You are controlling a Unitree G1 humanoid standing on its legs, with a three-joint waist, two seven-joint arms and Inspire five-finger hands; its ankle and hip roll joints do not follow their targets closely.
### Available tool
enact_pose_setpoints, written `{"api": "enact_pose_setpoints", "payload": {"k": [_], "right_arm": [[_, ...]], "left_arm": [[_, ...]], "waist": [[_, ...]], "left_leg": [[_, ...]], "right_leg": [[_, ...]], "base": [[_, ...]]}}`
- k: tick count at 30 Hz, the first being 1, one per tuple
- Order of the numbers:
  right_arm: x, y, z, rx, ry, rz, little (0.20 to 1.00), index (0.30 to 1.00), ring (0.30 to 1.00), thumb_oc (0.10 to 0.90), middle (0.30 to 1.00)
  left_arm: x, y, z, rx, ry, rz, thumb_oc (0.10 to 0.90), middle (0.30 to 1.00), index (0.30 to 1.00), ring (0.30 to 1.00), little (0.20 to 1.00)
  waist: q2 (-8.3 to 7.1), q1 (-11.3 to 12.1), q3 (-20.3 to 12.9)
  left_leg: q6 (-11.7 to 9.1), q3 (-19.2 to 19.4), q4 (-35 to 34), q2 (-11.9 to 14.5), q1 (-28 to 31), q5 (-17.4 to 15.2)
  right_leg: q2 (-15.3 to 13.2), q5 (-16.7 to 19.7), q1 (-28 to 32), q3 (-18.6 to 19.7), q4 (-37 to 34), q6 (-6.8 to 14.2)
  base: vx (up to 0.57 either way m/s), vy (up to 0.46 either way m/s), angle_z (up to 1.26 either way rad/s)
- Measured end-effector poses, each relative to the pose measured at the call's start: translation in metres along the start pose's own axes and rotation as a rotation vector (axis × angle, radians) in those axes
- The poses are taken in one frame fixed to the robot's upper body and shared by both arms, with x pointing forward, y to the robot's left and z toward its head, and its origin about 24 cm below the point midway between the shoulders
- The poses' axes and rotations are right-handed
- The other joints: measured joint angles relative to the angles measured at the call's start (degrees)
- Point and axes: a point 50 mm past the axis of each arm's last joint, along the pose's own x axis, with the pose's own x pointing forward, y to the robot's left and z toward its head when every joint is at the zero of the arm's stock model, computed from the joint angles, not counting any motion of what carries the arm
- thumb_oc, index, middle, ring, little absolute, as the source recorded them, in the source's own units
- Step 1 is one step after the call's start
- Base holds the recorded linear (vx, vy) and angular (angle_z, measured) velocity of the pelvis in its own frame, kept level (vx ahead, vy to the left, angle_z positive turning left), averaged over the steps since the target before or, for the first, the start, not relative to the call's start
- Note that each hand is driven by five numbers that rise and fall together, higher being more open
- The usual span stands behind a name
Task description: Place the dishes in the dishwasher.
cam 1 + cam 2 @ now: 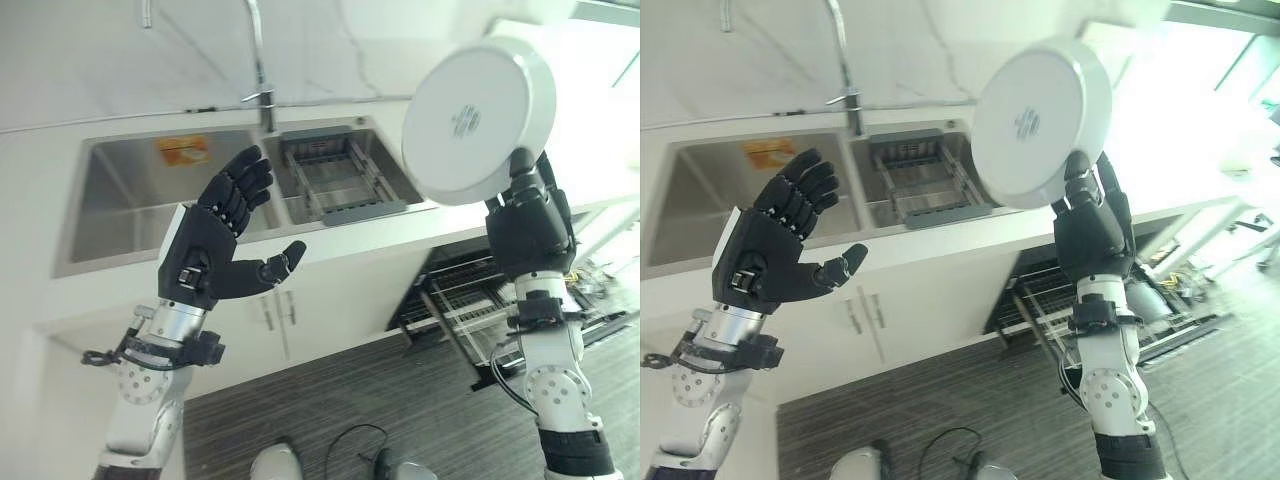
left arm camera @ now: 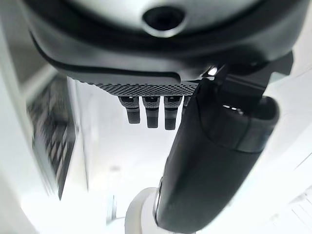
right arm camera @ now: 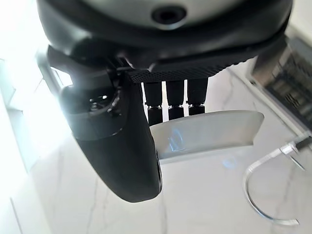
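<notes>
— See that round white ceramic dish (image 1: 478,115)? The right hand (image 1: 530,225) has it pinched by the lower rim, thumb on one side and fingers on the other, held high with the underside facing us. It's well above the white countertop (image 1: 330,250), and the open dishwasher's wire rack (image 1: 470,300) is down below to the right.

— That grip worries me. Only the edge is caught, and nearly all of the dish stands above the fingers. I'd guess a quick turn of the wrist on the way down could lever it loose.

— And it'd hit the counter edge or the dark wood-grain floor (image 1: 400,400). Glazed ceramic against those smooth fingers probably slides easily, too.

— The left hand (image 1: 215,240) isn't helping. It hangs in front of the stainless steel double sink (image 1: 130,190), fingers spread and straight, holding nothing.

— Another risk: lowering a dish that wide into the rack. If it goes in tilted, I think the rim could catch on the wires or the counter's overhang.

— Can you read the mark on its base?

— There's a small dark stamp (image 1: 468,120) in the middle, too tiny to make out. Same with the orange sticker (image 1: 183,150) on the sink's left basin; it's printed, but nothing legible.

— And the curved chrome tap (image 1: 262,70) is close behind, though I'd say the dish is clear of it.
</notes>
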Motion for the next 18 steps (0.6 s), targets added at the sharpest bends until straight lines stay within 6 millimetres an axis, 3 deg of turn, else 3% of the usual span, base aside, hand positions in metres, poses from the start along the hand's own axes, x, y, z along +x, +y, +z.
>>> {"api": "enact_pose_setpoints", "payload": {"k": [3, 6, 7, 8, 10, 12, 13, 18], "right_arm": [[-0.001, -0.002, 0.003, 0.017, -0.013, -0.011, 0.3, 0.3, 0.3, 0.4, 0.3], [-0.003, -0.007, 0.007, -0.001, -0.017, -0.032, 0.3, 0.3, 0.3, 0.4, 0.3], [-0.003, -0.007, 0.009, -0.005, -0.019, -0.034, 0.3, 0.3, 0.3, 0.4, 0.3], [-0.004, -0.007, 0.009, -0.006, -0.02, -0.034, 0.3, 0.3, 0.3, 0.4, 0.3], [-0.004, -0.007, 0.007, -0.004, -0.015, -0.033, 0.3, 0.3, 0.3, 0.4, 0.3], [-0.007, -0.007, 0.0, 0.018, -0.008, -0.046, 0.3, 0.3, 0.3, 0.4, 0.3], [-0.01, -0.008, -0.003, 0.019, 0.005, -0.051, 0.3, 0.3, 0.3, 0.4, 0.3], [-0.011, -0.007, -0.007, 0.03, 0.017, -0.048, 0.3, 0.3, 0.3, 0.4, 0.3]], "left_arm": [[0.002, -0.009, -0.005, -0.019, 0.015, -0.045, 0.8, 0.9, 0.9, 0.9, 0.9], [0.004, -0.018, -0.011, -0.017, 0.031, -0.093, 0.8, 0.9, 0.9, 0.9, 0.9], [0.005, -0.021, -0.012, -0.025, 0.032, -0.111, 0.8, 0.9, 0.9, 0.9, 0.9], [0.005, -0.024, -0.014, -0.032, 0.035, -0.127, 0.8, 0.9, 0.9, 0.9, 0.9], [0.005, -0.026, -0.014, -0.035, 0.035, -0.143, 0.8, 0.9, 0.9, 0.9, 0.9], [0.005, -0.025, -0.016, -0.032, 0.045, -0.143, 0.8, 0.9, 0.9, 0.9, 0.9], [0.005, -0.023, -0.018, -0.029, 0.05, -0.139, 0.8, 0.9, 0.9, 0.9, 0.9], [0.004, -0.022, -0.023, -0.027, 0.073, -0.129, 0.8, 0.9, 0.9, 0.9, 0.9]], "waist": [[0.86, -1.77, 0.0], [2.33, -2.81, 0.01], [2.74, -2.74, 0.03], [3.58, -2.75, -0.02], [5.9, -2.36, -0.13], [7.95, -2.26, -0.07], [7.76, -2.31, 0.11], [6.58, -2.29, 0.71]], "left_leg": [[-1.57, 0.22, -4.96, 1.63, 2.4, 3.86], [-0.41, 0.59, -9.78, 0.91, 4.87, 8.8], [-0.6, 0.44, -8.5, -0.46, 4.8, 7.89], [-0.66, -1.51, -6.37, -5.64, 4.58, 2.93], [0.96, -1.81, -4.24, -11.05, 4.84, -1.46], [4.73, -3.42, -4.56, -14.44, 5.42, -5.48], [7.42, -3.15, -5.28, -14.16, 5.87, -5.34], [7.9, -4.23, -3.31, -14.03, 5.26, -5.72]], "right_leg": [[2.72, -1.42, -0.11, -0.06, 0.37, -2.86], [2.81, -2.84, 0.99, -1.92, 0.46, -4.62], [2.32, -2.98, 1.23, -2.18, 0.33, -4.86], [1.47, -2.73, 1.35, -1.53, -0.22, -4.75], [2.35, -2.2, 1.4, -1.6, -0.7, -4.95], [4.12, -2.18, 1.53, -1.91, -0.35, -5.0], [4.68, -2.23, 1.5, -2.34, -0.08, -5.0], [5.37, -1.55, 2.21, -2.63, -2.49, -4.48]], "base": [[0.06, -0.375, -0.17], [0.04, -0.162, 0.16], [0.05, -0.043, 0.32], [0.1, -0.048, 0.16], [0.1, -0.058, 0.01], [0.08, -0.055, -0.02], [0.13, -0.052, 0.05], [0.12, 0.044, 0.08]]}}
